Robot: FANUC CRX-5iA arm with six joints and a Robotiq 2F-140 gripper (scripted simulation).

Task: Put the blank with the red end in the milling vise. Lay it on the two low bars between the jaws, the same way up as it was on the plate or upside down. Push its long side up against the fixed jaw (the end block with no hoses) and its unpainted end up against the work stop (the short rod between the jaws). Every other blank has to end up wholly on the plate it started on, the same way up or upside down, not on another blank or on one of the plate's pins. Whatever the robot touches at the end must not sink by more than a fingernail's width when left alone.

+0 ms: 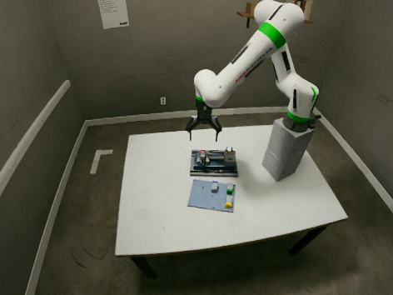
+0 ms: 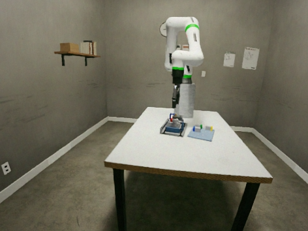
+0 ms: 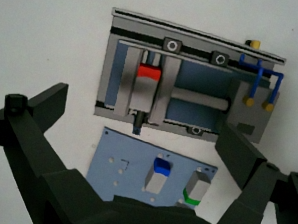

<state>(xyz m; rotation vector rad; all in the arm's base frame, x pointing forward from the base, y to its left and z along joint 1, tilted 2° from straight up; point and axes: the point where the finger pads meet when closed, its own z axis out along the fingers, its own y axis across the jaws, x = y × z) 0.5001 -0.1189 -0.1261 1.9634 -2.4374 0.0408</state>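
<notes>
The blank with the red end [image 3: 145,90] lies in the milling vise [image 3: 182,76] between the jaws, red end away from the short black work stop [image 3: 137,123]. It also shows in the top view [image 1: 201,155]. I cannot tell whether it touches the jaw or the stop. My gripper [image 1: 203,134] is open and empty, high above the table just behind the vise [image 1: 214,162]. In the wrist view its fingers frame the vise from above.
The blue plate [image 1: 212,193] in front of the vise holds a blue-ended blank [image 1: 215,186], a green-ended blank [image 1: 230,188] and a yellow-ended blank [image 1: 228,203]. Blue hoses [image 3: 261,83] sit at the vise's far end. The grey robot pedestal [image 1: 287,150] stands to the right.
</notes>
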